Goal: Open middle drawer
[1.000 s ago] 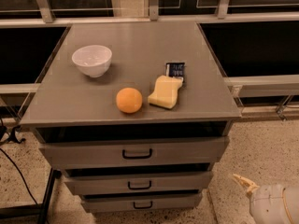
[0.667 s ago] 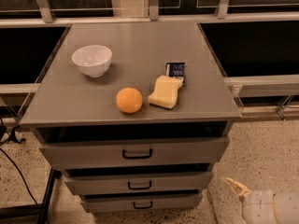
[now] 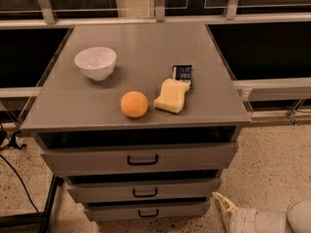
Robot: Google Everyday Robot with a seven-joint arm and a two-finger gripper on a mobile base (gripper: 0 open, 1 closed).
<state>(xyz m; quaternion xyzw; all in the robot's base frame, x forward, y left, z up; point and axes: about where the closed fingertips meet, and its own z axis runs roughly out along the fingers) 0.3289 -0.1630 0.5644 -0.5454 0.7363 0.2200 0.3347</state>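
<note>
Middle drawer [image 3: 170,188]: sitting pushed in, second of three grey fronts, with a dark gap showing above it.
Handle [image 3: 145,192]: small black bar, sitting at the centre of the middle drawer's front.
Claw [image 3: 222,204]: hanging low, just right of the middle drawer's right end and slightly below it. It is not touching the drawer and is pointing up-left toward it. How far open it is cannot be told, but it is holding nothing.
Arm [image 3: 255,221]: white, reaching in from the lower right of the middle drawer.
Top drawer [image 3: 194,155]: lying directly above the middle drawer.
Lowest drawer [image 3: 175,209]: lying directly below it.
Tabletop [image 3: 146,47]: grey, spreading above the middle drawer.
White bowl [image 3: 95,63]: standing on the tabletop, up and left of the middle drawer.
Orange [image 3: 134,104]: resting near the tabletop's front edge, above the handle.
Yellow sponge [image 3: 171,95]: lying just right of the orange, touching a dark packet [image 3: 182,73] behind it.
</note>
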